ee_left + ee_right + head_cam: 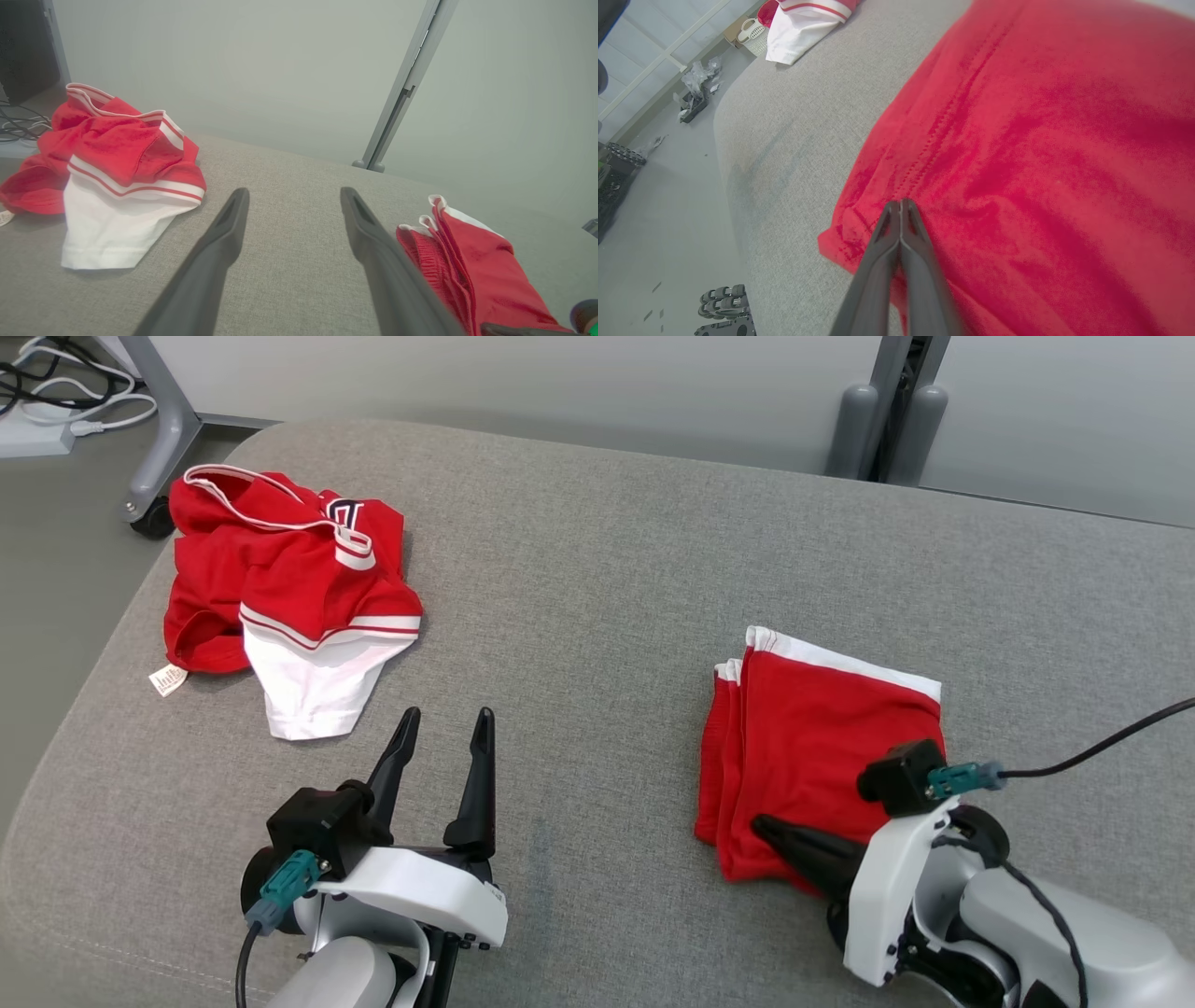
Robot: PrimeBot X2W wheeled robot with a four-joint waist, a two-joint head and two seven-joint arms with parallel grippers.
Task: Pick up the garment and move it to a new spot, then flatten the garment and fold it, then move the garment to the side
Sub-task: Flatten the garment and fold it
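Note:
A folded red garment [822, 728] with a white edge lies on the right part of the grey padded table [597, 569]. My right gripper [758, 821] is shut, and its tips rest on the cloth near the garment's front left corner. Up close in the right wrist view, the shut right gripper [901, 203] lies on the red fabric [1041, 140] beside a seam, with no fold visibly pinched. My left gripper [447, 717] stands open over bare table at the front left, holding nothing. In the left wrist view the left gripper [294, 193] has the folded garment [481, 270] to its right.
A crumpled red and white garment [289, 588] lies at the table's far left, near the edge; it also shows as a heap [117, 154]. Cables [56, 411] and a wheeled stand leg [154, 504] stand on the floor beyond it. Grey posts [882, 420] rise behind the table.

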